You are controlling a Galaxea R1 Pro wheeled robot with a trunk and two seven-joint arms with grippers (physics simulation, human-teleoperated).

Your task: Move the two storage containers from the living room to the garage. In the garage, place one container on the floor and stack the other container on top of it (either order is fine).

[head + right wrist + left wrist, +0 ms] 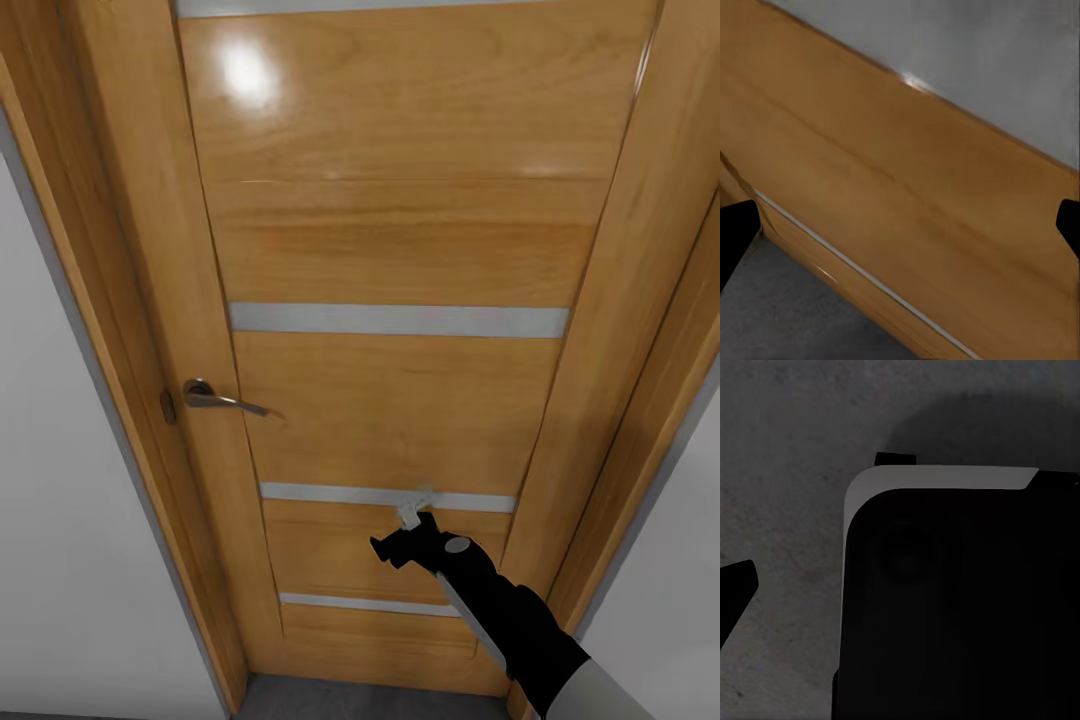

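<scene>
Door [400, 400]: shut, filled its frame, handle [222, 398] at left edge | right pincer [415, 512]: spread wide, empty, against door | left pincer: state unclear.

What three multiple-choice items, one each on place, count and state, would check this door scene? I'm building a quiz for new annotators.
1. Where is the handle on the door in the head view?
A. left edge
B. right edge
C. centre

2. How many silver strips cross the door below the handle?
A. none
B. two
C. five

3. How do the fingers of the right gripper stand?
A. clamped on the handle
B. spread apart, holding nothing
C. closed on a box

Answers:
1. A, the lever sits by the left frame.
2. B, one is beside the gripper and one is lower.
3. B, the right wrist view shows dark fingertips at opposite edges with bare door between.
</scene>
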